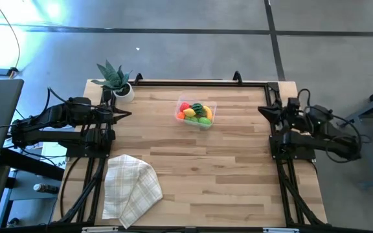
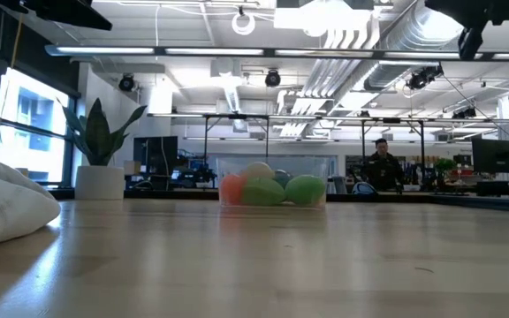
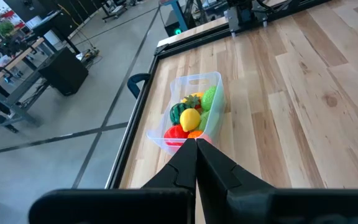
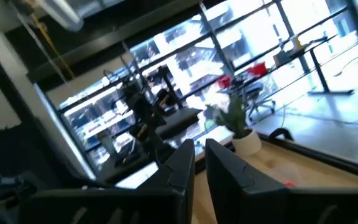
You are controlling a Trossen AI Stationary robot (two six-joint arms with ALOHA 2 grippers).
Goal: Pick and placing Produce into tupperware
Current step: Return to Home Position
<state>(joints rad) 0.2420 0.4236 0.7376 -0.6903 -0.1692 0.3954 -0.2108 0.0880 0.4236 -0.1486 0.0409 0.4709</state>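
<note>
The clear tupperware [image 1: 212,107] stands on its base on the wooden table, toward the far edge, with several pieces of produce [image 1: 196,112] inside: red, orange, yellow and green. The low view shows the produce [image 2: 268,190] through the tupperware's wall [image 2: 272,163]. My left gripper [image 1: 128,114] hangs shut at the table's left side, pointing toward the tupperware [image 3: 197,78], with nothing in it; its fingertips [image 3: 196,142] are pressed together. My right gripper [image 1: 261,109] is drawn back at the right side, shut on nothing, and points past the table.
A potted green plant [image 1: 115,79] stands at the far left corner. A folded checked cloth [image 1: 129,188] lies at the near left. A black rail [image 1: 199,81] runs along the far edge. A person [image 2: 383,163] sits in the room beyond. Bare wood spans the middle and near right.
</note>
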